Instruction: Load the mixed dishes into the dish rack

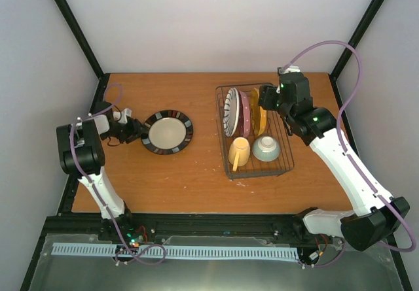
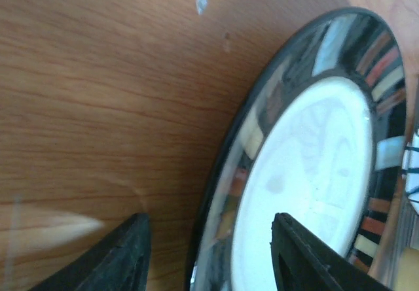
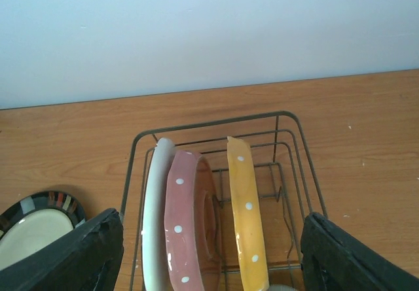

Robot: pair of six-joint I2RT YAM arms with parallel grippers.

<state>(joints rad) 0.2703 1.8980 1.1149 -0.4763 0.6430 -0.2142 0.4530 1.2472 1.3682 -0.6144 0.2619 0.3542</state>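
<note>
Left hand (image 1: 139, 131) open astride the rim of the dark-rimmed plate (image 1: 167, 132), lying flat; right hand (image 1: 264, 98) open over the dish rack (image 1: 258, 168), lengthwise near-to-far.

The dish rack (image 1: 262, 173) is set on the right half of the bench (image 1: 196, 180), toward the far edge. 3 plates (image 1: 245, 113) are stood upright in its far half. The mug (image 1: 239, 152) is placed near-left and the bowl (image 1: 266, 148) near-right. 1 plate (image 1: 167, 132) is laid flat near the bench's left edge.
</note>
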